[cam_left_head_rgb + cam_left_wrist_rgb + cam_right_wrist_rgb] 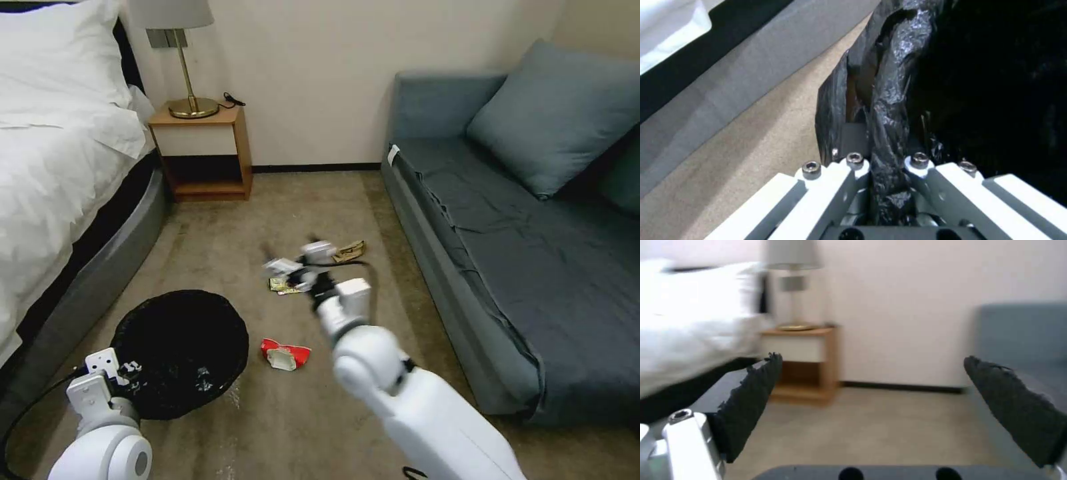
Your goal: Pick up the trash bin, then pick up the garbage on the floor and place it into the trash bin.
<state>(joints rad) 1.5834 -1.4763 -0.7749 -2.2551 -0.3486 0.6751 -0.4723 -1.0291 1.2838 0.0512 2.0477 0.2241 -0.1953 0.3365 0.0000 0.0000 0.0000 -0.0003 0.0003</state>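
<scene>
**Bin gripped at rim by left arm; right arm raised over the litter with fingers apart**

Left gripper: clamped on the rim of the small round trash bin lined with a crinkly black plastic bag. In the left wrist view the bag-covered rim runs between the two white fingers, which press against it from either side. In the head view the bin sits low on the robot's left, near the grey base of the white-sheeted bed; whether it rests on the beige carpet or is lifted clear cannot be told.

Right gripper: extended forward at the centre of the head view, blurred, above the litter. The right wrist view shows its two dark padded fingers spread wide with nothing between them, pointing across the room toward the wooden nightstand with the brass lamp.

Garbage on the carpet:
- Red-and-white crumpled wrapper, just beside the bin on its right.
- Small item with yellow-green label, partly hidden below the right gripper.
- Flat gold-brown snack wrapper, farther out, near the front edge of the grey-blue sofa.

All three pieces lie outside the bin.
</scene>
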